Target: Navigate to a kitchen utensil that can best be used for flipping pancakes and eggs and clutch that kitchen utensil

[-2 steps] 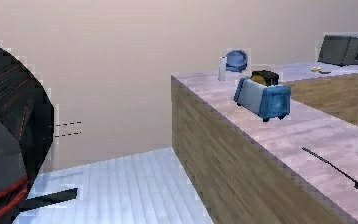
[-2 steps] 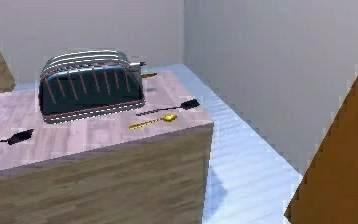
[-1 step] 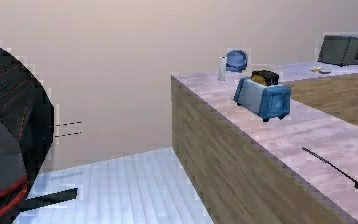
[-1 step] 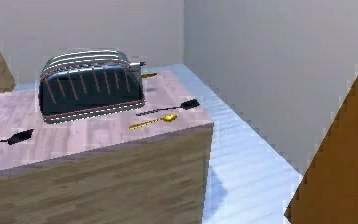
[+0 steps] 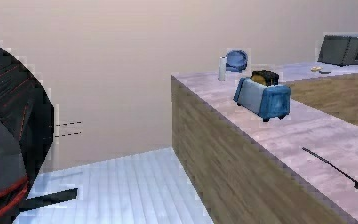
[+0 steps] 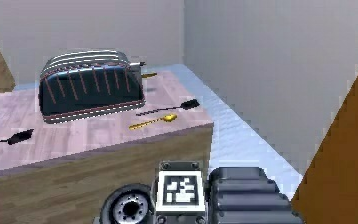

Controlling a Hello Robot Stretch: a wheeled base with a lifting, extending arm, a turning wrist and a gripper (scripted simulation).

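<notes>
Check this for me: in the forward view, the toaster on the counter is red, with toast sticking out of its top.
Not quite. The toaster is blue, not red, as the forward view shows. The rest holds: it stands on the counter with toast sticking out of its top.

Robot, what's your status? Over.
Hand at the arm side view's bottom edge; can't tell if it holds anything. Dark flat-ended utensil, likely the spatula, lies on the counter beside the toaster. Small yellow thing lies near it.
</notes>
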